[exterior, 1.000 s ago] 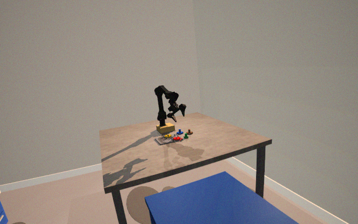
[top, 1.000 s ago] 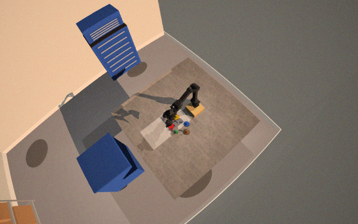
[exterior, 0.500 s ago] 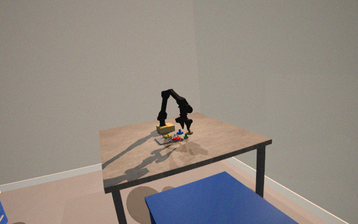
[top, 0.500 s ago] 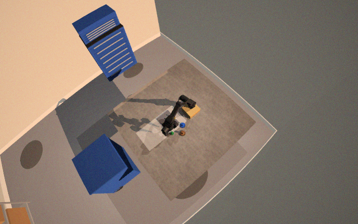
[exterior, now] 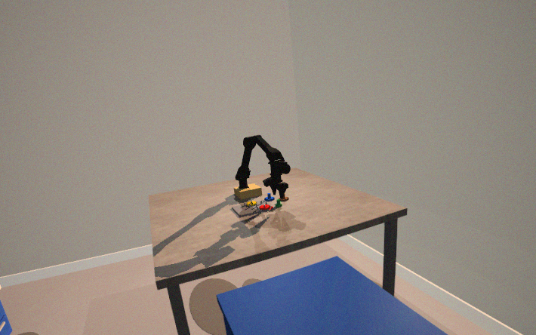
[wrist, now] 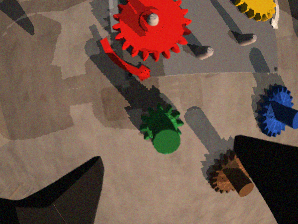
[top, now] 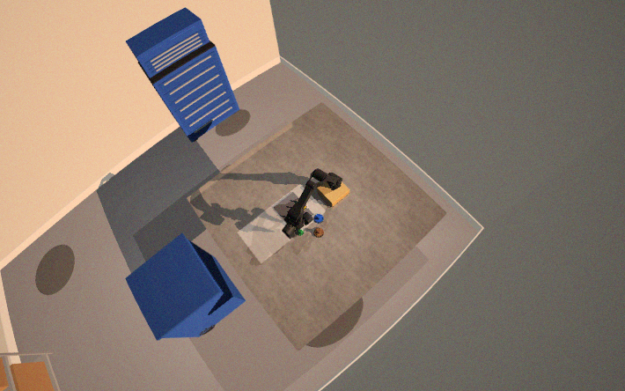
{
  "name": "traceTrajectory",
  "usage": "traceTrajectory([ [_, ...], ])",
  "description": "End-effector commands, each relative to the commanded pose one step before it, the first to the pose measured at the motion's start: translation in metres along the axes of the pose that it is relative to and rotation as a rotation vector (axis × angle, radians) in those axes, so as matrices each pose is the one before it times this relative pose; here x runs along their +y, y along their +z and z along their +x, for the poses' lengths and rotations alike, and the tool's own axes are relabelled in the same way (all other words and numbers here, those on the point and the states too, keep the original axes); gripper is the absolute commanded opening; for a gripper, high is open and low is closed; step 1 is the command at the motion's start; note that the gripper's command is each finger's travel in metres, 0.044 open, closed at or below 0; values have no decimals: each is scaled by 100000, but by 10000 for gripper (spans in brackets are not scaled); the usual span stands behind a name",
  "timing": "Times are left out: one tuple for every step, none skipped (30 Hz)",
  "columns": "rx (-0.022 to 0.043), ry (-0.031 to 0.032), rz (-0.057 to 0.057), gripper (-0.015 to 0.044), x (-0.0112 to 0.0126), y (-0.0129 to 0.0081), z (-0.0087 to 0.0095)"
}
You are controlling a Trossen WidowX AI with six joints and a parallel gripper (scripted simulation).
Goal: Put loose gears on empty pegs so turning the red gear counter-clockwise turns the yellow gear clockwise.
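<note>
My pincer (top: 298, 225) (exterior: 278, 195) (wrist: 170, 153) stands wide with nothing between its fingers, pointing down over the loose gears beside the grey board (top: 283, 206) (exterior: 237, 211) (wrist: 225, 65). The relation I care about is sideways: the green gear (top: 300, 232) (exterior: 278, 203) (wrist: 166, 141) stands on the desk (top: 368, 230) (exterior: 336, 209) (wrist: 50, 165), below me, and in the wrist view its upright handle shows almost midway between my two fingertips. I judge it the likely next pick. Its long axis runs up toward me, so a mostly straight descent should suit it, with perhaps a small correction along the line toward the board.

The tighter side is the right of the wrist view, where the brown gear (top: 318, 232) (exterior: 284, 198) (wrist: 223, 180) appears just beside my finger; coming down off-line, I could knock it. The blue gear (top: 318, 218) (exterior: 269, 197) (wrist: 275, 112) lies farther up that same side.

Beyond the green one, toward the board, sits the red gear (exterior: 264, 207) (wrist: 170, 30). Two bare pegs (wrist: 203, 52) (wrist: 246, 38) show between it and the yellow gear (top: 305, 207) (exterior: 251, 203) (wrist: 257, 7), so the chain remains unbuilt there.
</note>
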State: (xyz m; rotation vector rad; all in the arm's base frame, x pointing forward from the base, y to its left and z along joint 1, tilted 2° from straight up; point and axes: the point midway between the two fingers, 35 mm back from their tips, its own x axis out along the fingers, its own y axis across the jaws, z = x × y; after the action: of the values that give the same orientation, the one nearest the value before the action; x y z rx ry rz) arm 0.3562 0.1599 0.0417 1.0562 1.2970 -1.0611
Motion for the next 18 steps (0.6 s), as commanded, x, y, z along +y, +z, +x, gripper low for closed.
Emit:
traceTrajectory([
  [177, -37, 468, 440, 10, -27, 503],
  [0, 0, 0, 440, 4, -2, 131],
  [0, 0, 0, 440, 4, -2, 161],
  [0, 0, 0, 440, 4, -2, 162],
  [0, 0, 0, 440, 3, -2, 161],
  [0, 0, 0, 440, 2, -2, 161],
  [0, 0, 0, 440, 1, -1, 161],
  [0, 0, 0, 440, 0, -1, 161],
  [0, -1, 0, 440, 0, -1, 161],
  [0, -1, 0, 440, -1, -1, 161],
  [0, -1, 0, 440, -2, -1, 161],
  [0, -1, 0, 440, -3, -1, 161],
  [0, -1, 0, 440, -3, 0, 161],
  [0, -1, 0, 440, -4, 0, 160],
  [0, -1, 0, 440, -5, 0, 160],
  [0, -1, 0, 440, -6, 0, 160],
  [0, -1, 0, 440, -5, 0, 128],
  [0, -1, 0, 440, -3, 0, 77],
])
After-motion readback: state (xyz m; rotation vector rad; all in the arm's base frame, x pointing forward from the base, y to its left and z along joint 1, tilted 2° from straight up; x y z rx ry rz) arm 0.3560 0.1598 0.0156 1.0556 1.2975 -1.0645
